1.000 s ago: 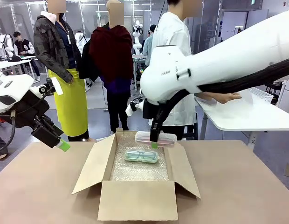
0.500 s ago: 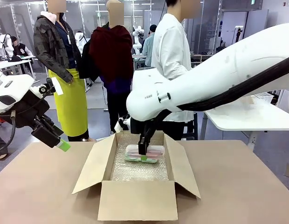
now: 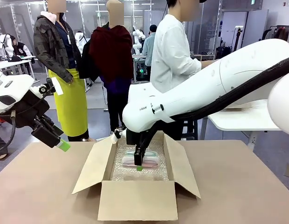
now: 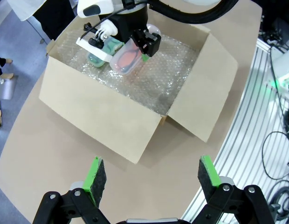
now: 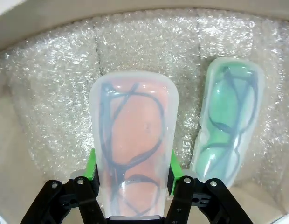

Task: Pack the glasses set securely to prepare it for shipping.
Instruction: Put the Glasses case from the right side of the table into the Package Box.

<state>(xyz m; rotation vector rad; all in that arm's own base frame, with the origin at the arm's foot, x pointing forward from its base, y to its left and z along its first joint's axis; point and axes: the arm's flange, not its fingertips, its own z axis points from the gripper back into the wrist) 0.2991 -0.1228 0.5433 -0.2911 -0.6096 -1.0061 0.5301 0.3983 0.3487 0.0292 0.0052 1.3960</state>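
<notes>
The pink glasses case [image 5: 133, 149], translucent with dark-framed spectacles visible inside, is low inside an open cardboard box [image 3: 137, 200], pinched across its width between the green pads of the right gripper [image 5: 132, 172], whose jaws are closed against its two long sides. Whether the case rests on the box floor cannot be told. Just beside it, lying parallel but apart from it, the mint green glasses case [image 5: 228, 126] sits on the bubble wrap [image 5: 56, 93] that lines the box, also with spectacles inside. The white right arm reaches across from the right side and dips into the box from above. The box stands near the middle of a brown table [image 3: 37, 186] with its flaps spread outward. The left gripper [image 4: 151, 176] hangs above the table off to the left of the box, its fingers spread wide with nothing between them. A person in a white coat [image 3: 175, 51] stands beyond the far edge.
</notes>
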